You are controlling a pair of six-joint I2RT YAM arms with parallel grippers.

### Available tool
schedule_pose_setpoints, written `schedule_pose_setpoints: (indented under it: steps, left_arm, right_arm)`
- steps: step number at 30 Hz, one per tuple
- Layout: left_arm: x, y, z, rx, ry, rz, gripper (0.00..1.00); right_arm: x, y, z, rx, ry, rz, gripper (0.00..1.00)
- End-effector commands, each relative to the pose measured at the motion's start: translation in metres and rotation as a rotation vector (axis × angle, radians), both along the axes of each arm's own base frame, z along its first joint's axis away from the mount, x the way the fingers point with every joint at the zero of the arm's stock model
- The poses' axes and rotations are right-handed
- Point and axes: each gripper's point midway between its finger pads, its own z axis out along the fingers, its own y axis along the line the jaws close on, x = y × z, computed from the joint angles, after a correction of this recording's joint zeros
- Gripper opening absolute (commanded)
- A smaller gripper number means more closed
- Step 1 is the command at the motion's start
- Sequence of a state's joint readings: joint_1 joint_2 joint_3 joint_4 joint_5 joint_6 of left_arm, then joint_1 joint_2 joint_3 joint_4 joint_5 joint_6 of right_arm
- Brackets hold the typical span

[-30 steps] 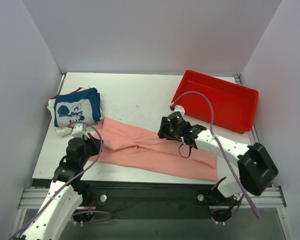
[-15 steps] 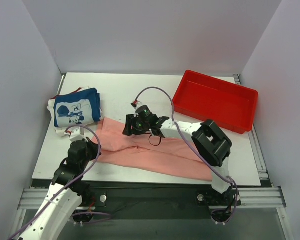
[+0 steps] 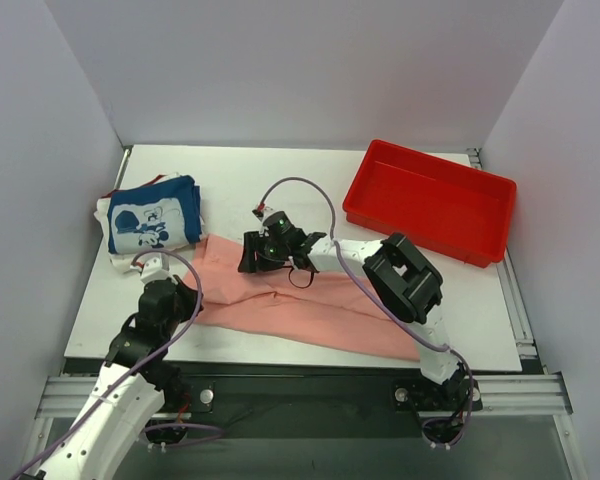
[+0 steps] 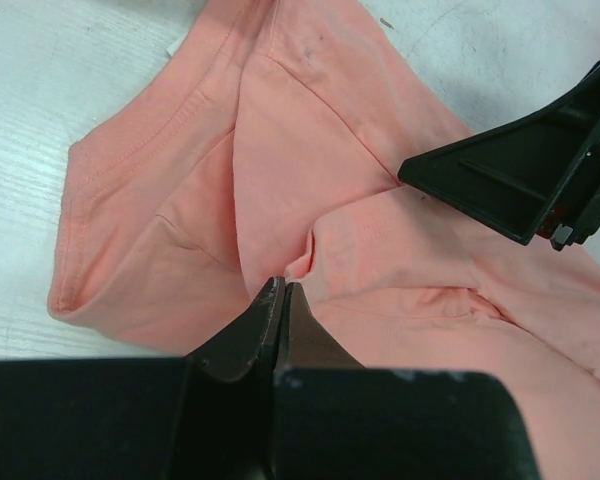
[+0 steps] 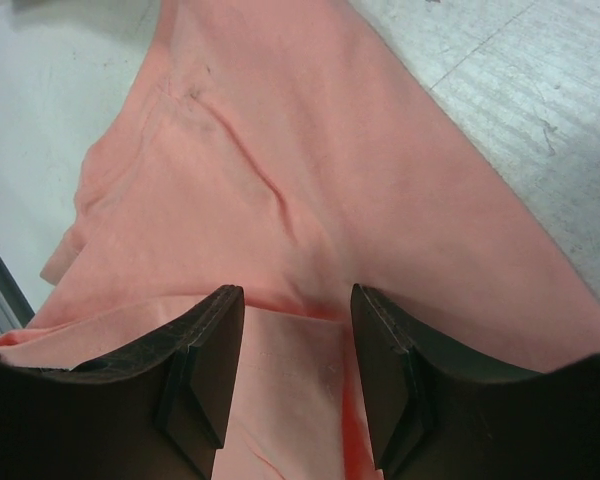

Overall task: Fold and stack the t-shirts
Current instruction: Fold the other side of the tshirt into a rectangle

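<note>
Top external view: the right hand, fingers apart, is coming down on the left part of the salmon-pink t-shirt lying on the counter. The left hand is pinching its cloth. Folding is probably starting.

White worktop carries a salmon-pink t-shirt spread along its front, folded t-shirts rear left, a red tray rear right.

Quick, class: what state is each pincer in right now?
Left pincer: closed, pinching the pink t-shirt.
Right pincer: open over that t-shirt, holding nothing.
</note>
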State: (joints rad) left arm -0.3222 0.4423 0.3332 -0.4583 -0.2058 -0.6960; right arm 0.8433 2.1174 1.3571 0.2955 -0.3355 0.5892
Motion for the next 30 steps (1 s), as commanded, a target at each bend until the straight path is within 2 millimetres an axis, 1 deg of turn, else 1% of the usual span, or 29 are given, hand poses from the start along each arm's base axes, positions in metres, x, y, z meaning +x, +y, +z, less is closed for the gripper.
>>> schedule_pose_setpoints:
  steps: [1, 5, 8, 13, 17, 18, 20, 21, 23, 25, 26, 28, 30]
  left_arm:
    - [0.002, 0.000, 0.006, -0.010, -0.023, 0.008, 0.00]
    - [0.001, -0.001, 0.004, -0.010, -0.014, 0.008, 0.00]
    - [0.001, -0.001, 0.004, -0.011, -0.011, 0.006, 0.00]
    - [0.000, -0.003, 0.004, -0.013, -0.012, 0.001, 0.00]
    - [-0.001, -0.003, 0.005, -0.015, -0.012, 0.001, 0.00]
    - [-0.001, -0.003, 0.005, -0.015, -0.014, 0.001, 0.00]
    - [-0.001, -0.003, 0.005, -0.016, -0.011, 0.002, 0.00]
    - [-0.002, -0.003, 0.004, -0.016, -0.007, 0.004, 0.00]
    - [-0.003, -0.004, 0.004, -0.016, -0.003, 0.004, 0.00]
    - [-0.003, -0.004, 0.004, -0.018, -0.003, 0.005, 0.00]
    - [-0.003, -0.004, 0.004, -0.017, -0.004, 0.003, 0.00]
    - [-0.004, -0.004, 0.003, -0.017, 0.002, 0.005, 0.00]
    - [-0.005, -0.005, 0.003, -0.016, 0.004, 0.003, 0.00]
  right_arm:
    - [-0.002, 0.015, 0.015, 0.036, -0.028, 0.044, 0.47]
    - [-0.011, 0.019, 0.013, 0.032, -0.015, 0.066, 0.43]
    - [-0.013, 0.019, 0.010, 0.021, -0.003, 0.068, 0.41]
    - [-0.021, 0.019, 0.006, 0.011, 0.003, 0.078, 0.34]
    - [-0.022, 0.019, 0.011, 0.024, -0.009, 0.076, 0.25]
    - [-0.022, 0.019, 0.015, 0.031, -0.017, 0.075, 0.24]
    - [-0.026, 0.020, 0.016, 0.039, -0.025, 0.081, 0.22]
    - [-0.026, 0.021, 0.021, 0.049, -0.033, 0.081, 0.22]
    - [-0.031, 0.020, 0.024, 0.058, -0.042, 0.086, 0.22]
    - [-0.033, 0.019, 0.026, 0.061, -0.054, 0.086, 0.22]
    - [-0.036, 0.016, 0.024, 0.054, -0.050, 0.085, 0.22]
    - [-0.037, 0.014, 0.029, 0.062, -0.062, 0.084, 0.22]
    - [-0.040, 0.010, 0.030, 0.060, -0.065, 0.080, 0.22]
